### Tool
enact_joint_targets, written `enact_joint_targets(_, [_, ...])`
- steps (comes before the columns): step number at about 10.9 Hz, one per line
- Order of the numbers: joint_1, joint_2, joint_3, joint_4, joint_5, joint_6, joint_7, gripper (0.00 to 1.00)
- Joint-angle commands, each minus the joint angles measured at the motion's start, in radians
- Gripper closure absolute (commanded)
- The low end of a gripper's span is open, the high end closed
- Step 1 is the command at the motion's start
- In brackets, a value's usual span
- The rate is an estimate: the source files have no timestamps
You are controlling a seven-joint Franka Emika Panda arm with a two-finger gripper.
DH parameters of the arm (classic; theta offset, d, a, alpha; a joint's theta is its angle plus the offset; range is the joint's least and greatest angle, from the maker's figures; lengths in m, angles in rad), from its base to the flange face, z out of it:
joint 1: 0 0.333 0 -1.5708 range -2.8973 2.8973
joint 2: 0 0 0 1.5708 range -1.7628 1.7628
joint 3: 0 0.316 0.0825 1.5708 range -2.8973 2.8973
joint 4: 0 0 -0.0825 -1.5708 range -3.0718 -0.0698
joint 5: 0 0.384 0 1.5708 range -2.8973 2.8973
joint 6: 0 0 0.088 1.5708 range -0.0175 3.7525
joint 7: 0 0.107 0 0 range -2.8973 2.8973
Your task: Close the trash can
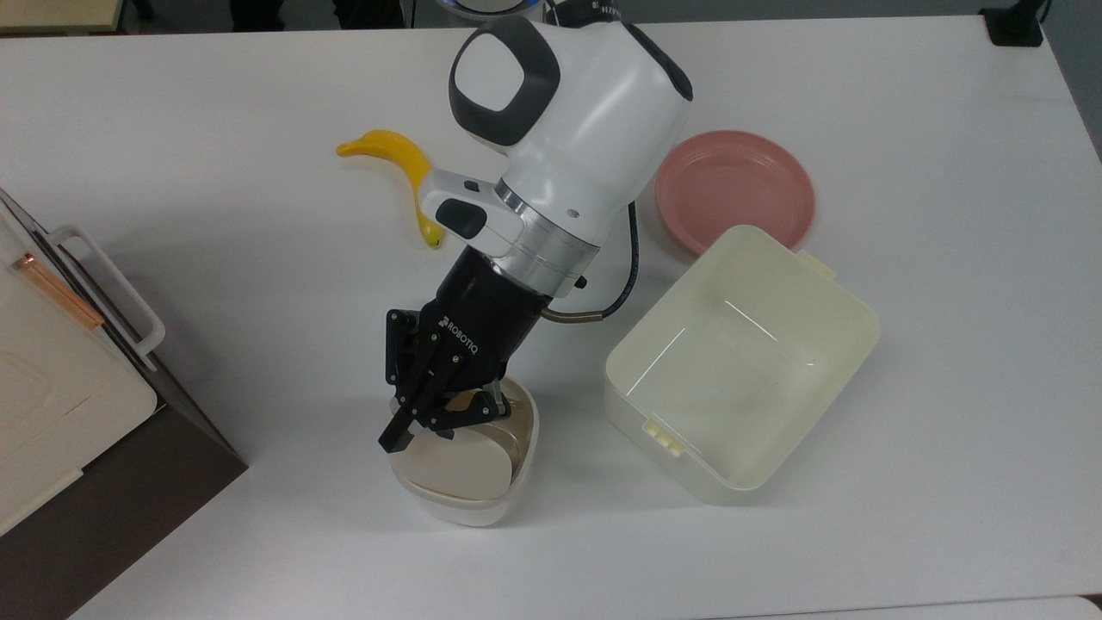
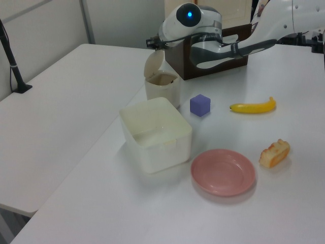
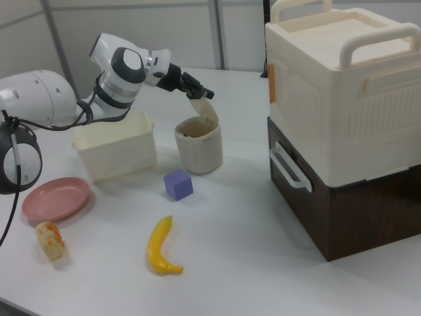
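Observation:
The trash can [image 1: 469,510] is a small white bin near the front of the table in the top view, with its beige lid [image 1: 456,465] hinged up and the tan inside showing. The left view has the lid [image 2: 152,63] standing nearly upright over the bin [image 2: 163,89]. My gripper [image 1: 415,433] is shut and angled down, its tips at the lid's upper edge. In the right view the gripper [image 3: 201,94] sits just above the raised lid [image 3: 206,110] of the trash can [image 3: 198,148]. I cannot tell whether the tips touch the lid.
A cream lidless tub [image 1: 749,362] stands at the bin's right in the top view, a pink plate [image 1: 736,185] behind it. A banana [image 1: 405,164], a purple cube [image 3: 178,184] and a bread piece [image 2: 274,152] lie nearby. A cream box on a brown case [image 3: 342,118] stands at the top view's left.

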Motion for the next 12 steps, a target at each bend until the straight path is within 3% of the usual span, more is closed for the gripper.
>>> enact_joint_targets(1, [0.015, -0.027, -0.008, -0.026, 0.17, -0.038, -0.259, 1.0])
enact_joint_targets(5, [0.018, -0.036, -0.001, -0.069, 0.346, -0.214, -0.581, 1.0])
enact_joint_targets(9, [0.018, -0.035, 0.031, -0.098, 0.359, -0.319, -0.715, 1.0])
enact_joint_targets(12, [0.016, -0.03, 0.036, -0.138, 0.356, -0.318, -0.718, 1.0])
